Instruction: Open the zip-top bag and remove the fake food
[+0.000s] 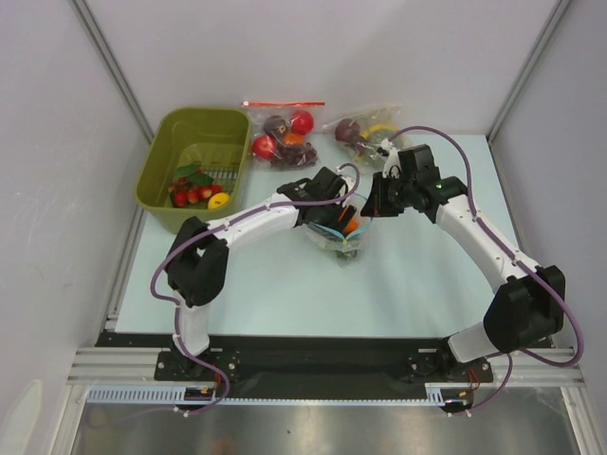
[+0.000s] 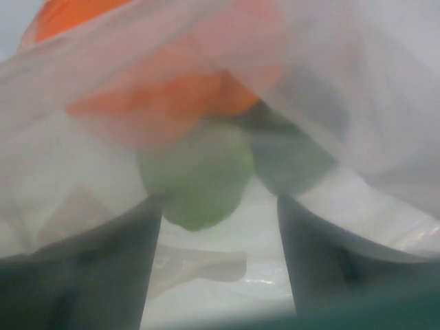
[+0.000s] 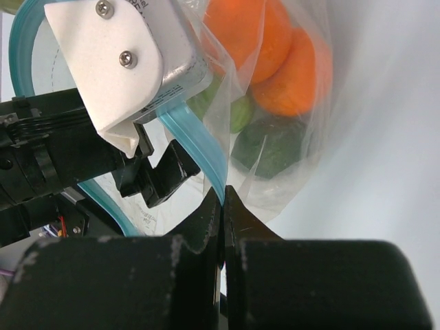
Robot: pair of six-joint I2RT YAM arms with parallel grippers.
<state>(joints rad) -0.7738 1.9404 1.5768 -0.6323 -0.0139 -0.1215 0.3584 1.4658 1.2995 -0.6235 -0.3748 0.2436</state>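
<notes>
Zip-top bag (image 1: 343, 237) sits about the middle of the table (image 1: 285, 294), a little toward the far edge, bunched up between the two arms with its mouth open. The right gripper (image 3: 221, 206) has its jaws pressed together on the bag's rim, right at the blue zip strip (image 3: 196, 148). The left gripper (image 2: 216, 275) is poked into the mouth with its jaws apart and nothing between them that I can see. From its own camera the film drapes across the view and the fake food (image 3: 275, 82) lies just beyond the fingers (image 2: 82, 275): an orange fruit (image 2: 158, 103) on top, a light green one (image 2: 196, 175) below it, a dark green one (image 3: 271, 148) beside. I can't spot a yellow one. To my eye the bag is thin, soft and crinkly, weighs next to nothing, and will fold or slide about unless pinned. The zip strip is its only stiff part, so that is the sensible place to pinch it. The fruits look hard, glossy and round, light but apt to squirt out of a shallow pinch, so I'd take one across its middle and keep the film out of the grip, else the whole bag lifts with it
</notes>
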